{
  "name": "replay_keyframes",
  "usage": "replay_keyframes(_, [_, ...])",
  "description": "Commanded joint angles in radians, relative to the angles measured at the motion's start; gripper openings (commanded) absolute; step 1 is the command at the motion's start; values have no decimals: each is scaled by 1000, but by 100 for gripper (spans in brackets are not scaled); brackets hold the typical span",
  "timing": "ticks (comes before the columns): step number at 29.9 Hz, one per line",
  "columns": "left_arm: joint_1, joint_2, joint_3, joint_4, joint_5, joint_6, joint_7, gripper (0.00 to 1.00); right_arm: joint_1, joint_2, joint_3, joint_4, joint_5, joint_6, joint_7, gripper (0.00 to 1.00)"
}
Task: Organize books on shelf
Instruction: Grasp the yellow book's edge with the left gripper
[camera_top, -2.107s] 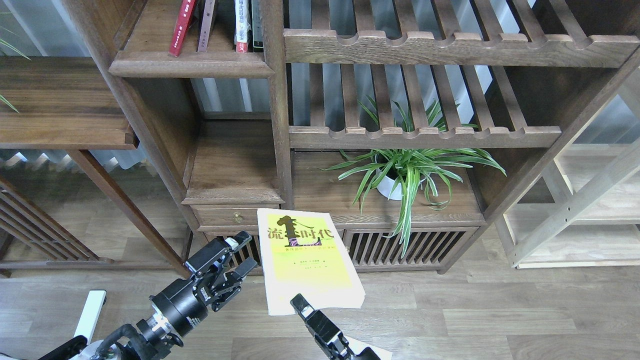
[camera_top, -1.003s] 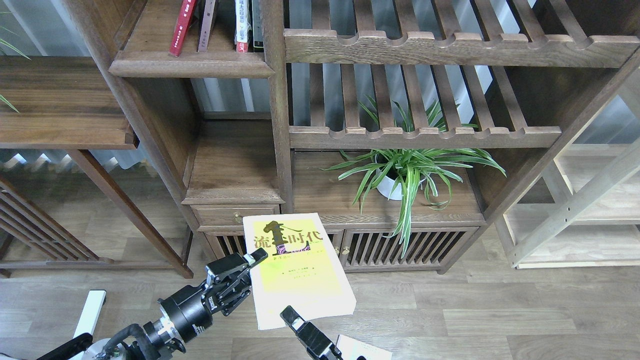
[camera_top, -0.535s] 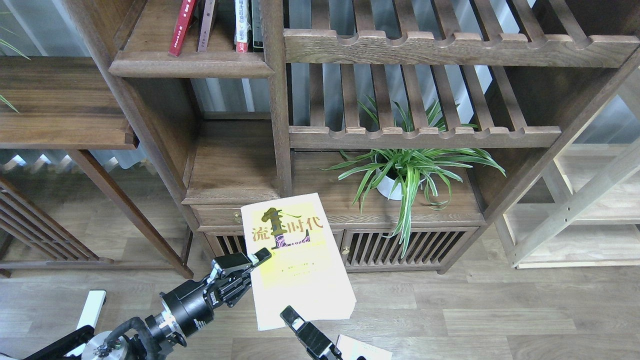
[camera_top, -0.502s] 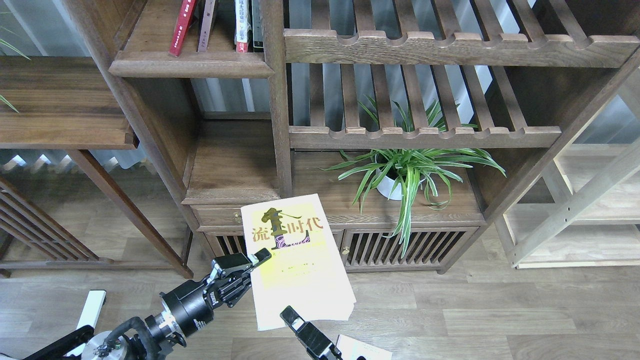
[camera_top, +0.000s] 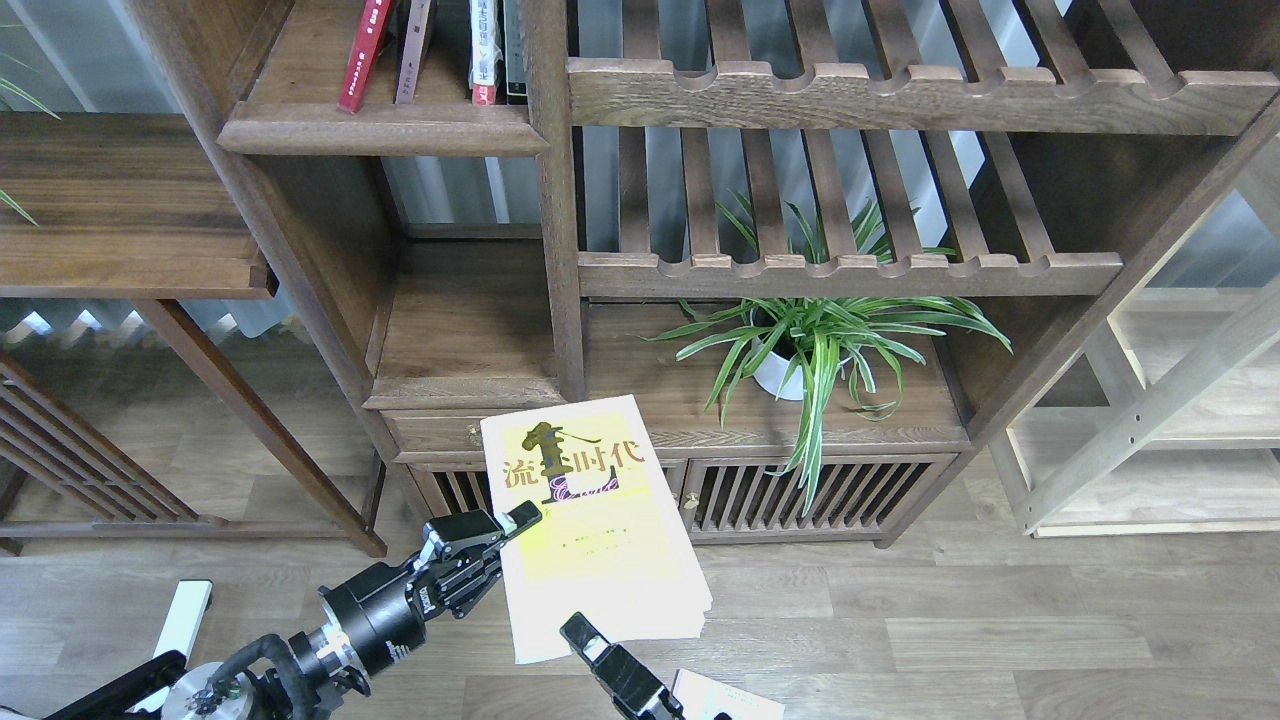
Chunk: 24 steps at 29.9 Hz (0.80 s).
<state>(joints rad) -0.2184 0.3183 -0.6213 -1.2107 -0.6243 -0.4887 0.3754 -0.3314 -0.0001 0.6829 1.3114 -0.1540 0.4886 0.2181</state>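
Note:
The thick yellow-green book (camera_top: 590, 520) with golden-brown characters hangs in the air, cover up, in front of the low cabinet. My left gripper (camera_top: 508, 528) is shut on its left edge, one finger lying on the cover. My right gripper (camera_top: 580, 633) grips its near bottom edge; only its upper finger shows. A corner of a pale book (camera_top: 722, 700) shows at the bottom edge. A red book (camera_top: 362, 55) leans on the upper dark-brown shelf (camera_top: 380, 130) beside thin upright spines (camera_top: 485, 50). A bare dark shelf board (camera_top: 465, 385) lies just beyond the held book.
A potted spider plant (camera_top: 810, 345) stands on the cabinet top to the right. Slatted notched racks (camera_top: 850, 270) fill the right bay. A small drawer (camera_top: 470, 432) sits under the bare board. A dark side table (camera_top: 120, 230) is at the left, pale shelving (camera_top: 1180, 420) at the right.
My left gripper moved right from beside the book and closed on its left edge. The book turned and shifted left. In the last half second it barely moved.

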Motion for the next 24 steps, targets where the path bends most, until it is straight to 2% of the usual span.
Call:
replay_keyframes(1, [-4, -7, 15, 7, -6, 0, -1, 5, 0, 0, -2, 0, -1, 0, 1, 1])
replay_keyframes(3, [-2, -8, 15, 11, -6, 0, -1, 7, 0, 0, -2, 0, 1, 0, 0, 1])
replay_keyframes(6, [-9, -10, 17, 11, 4, 0, -6, 27, -3, 0, -2, 0, -1, 0, 0, 1])
replay_keyframes(9, [-18, -12, 26, 11, 5, 0, -7, 26, -3, 0, -2, 0, -1, 0, 0, 1])
replay_keyframes(14, [-18, -13, 34, 17, -6, 0, -4, 5, -5, 0, -2, 0, -4, 0, 0, 1])
replay_keyframes(24, [-19, -4, 8, 28, -11, 0, -19, 2, -3, 0, 9, -1, -6, 0, 1, 3])
